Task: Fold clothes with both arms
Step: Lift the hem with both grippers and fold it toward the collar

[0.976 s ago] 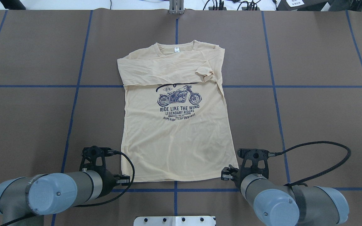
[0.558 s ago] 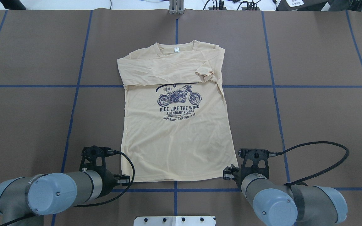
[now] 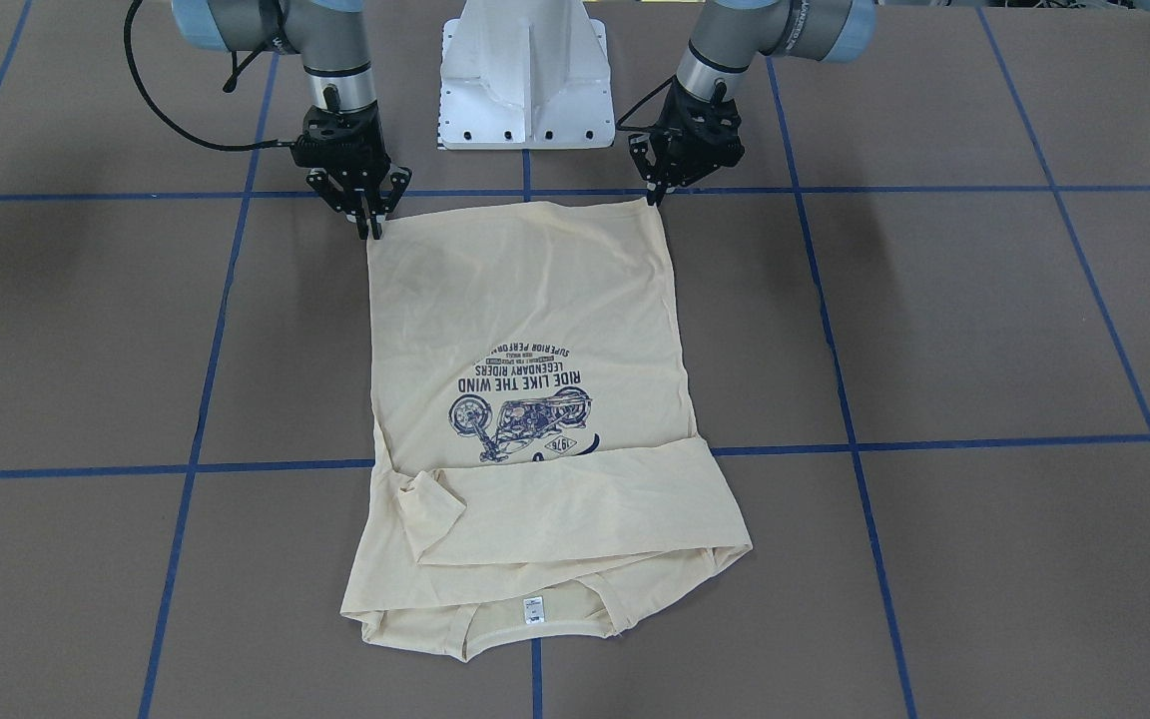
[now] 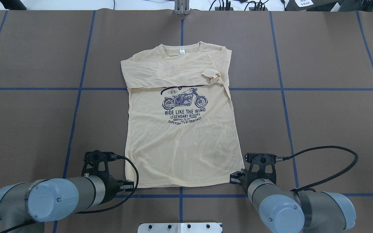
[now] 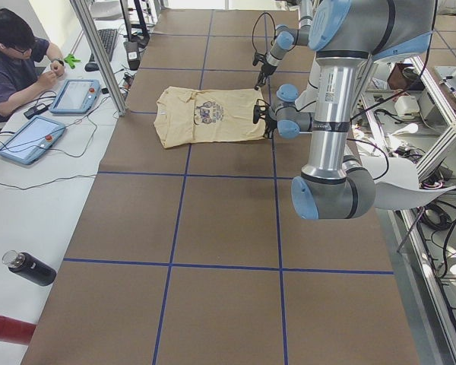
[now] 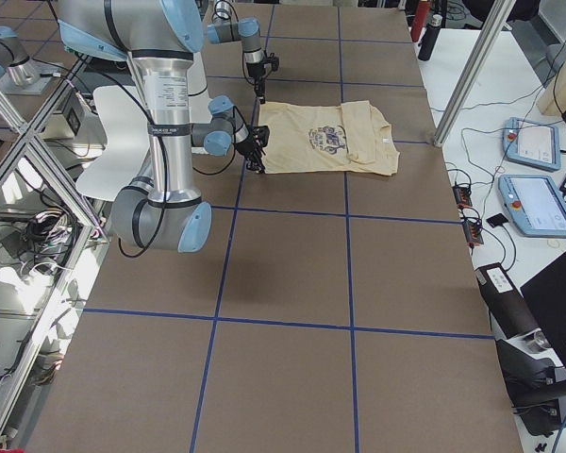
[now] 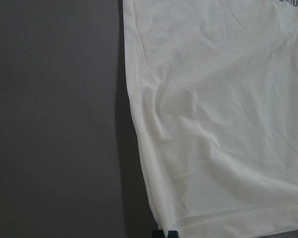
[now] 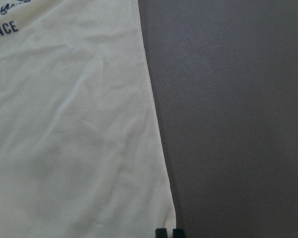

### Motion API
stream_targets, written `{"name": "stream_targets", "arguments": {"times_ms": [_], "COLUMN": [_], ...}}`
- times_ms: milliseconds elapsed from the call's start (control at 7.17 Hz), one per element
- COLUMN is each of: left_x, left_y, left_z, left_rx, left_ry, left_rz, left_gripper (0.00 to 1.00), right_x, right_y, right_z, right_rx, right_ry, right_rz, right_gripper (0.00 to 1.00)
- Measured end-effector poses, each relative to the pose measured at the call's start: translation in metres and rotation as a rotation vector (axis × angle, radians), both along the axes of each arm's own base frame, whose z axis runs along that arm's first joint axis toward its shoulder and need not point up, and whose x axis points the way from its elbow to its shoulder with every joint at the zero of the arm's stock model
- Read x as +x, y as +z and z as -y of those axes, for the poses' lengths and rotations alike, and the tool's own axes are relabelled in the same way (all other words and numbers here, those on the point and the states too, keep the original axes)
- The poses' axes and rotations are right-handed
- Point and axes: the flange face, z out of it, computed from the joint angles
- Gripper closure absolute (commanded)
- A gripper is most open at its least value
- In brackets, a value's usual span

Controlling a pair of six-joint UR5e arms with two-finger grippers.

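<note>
right arm (image 4: 280,210) slightly nearer t-shirt (image 4: 180,152)

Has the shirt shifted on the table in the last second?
No. In the overhead view the shirt shows no shift: its folded sleeve edge still lies along the same blue line.

An operator (image 5: 19,65) sits by a tablet (image 5: 76,95) beside the blue-taped brown table (image 5: 220,220).

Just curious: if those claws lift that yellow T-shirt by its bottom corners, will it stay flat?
Probably not: the T-shirt looks thin and wrinkled, so it would likely sag between the corners. Its folded-over sleeves lie loose and may slide open.
</note>
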Motion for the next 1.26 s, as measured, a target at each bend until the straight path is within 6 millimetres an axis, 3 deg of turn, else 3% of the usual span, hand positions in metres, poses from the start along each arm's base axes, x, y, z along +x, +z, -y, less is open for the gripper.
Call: {"name": "stream_targets", "arguments": {"times_ms": [279,558,837,1116,1255], "left_x": [-0.001,-0.015,-0.059,-0.130,-0.146], "left_y": [-0.002,-0.018,-0.069,-0.129,-0.140], "left_z": [0.000,-0.002,-0.015,-0.042,-0.050], "left_rx": [0.000,0.005,-0.015,-0.046,-0.055], "left_ry": [-0.001,0.005,0.058,0.143,0.168], "left_rz": [-0.003,-0.024,-0.054,-0.082,-0.082], "left_gripper": [1.00,1.00,1.00,1.00,1.00], "right_x": [0.002,0.025,0.074,0.131,0.153], "right_y": [-0.005,-0.026,-0.067,-0.121,-0.139], "right_z": [0.001,0.002,-0.010,-0.039,-0.046], "right_rx": [0.001,0.001,-0.029,-0.081,-0.096], "right_ry": [0.003,0.004,-0.036,-0.111,-0.126], "right_rz": [0.010,0.051,0.078,0.108,0.117], "right_gripper": [1.00,1.00,1.00,1.00,1.00]}}
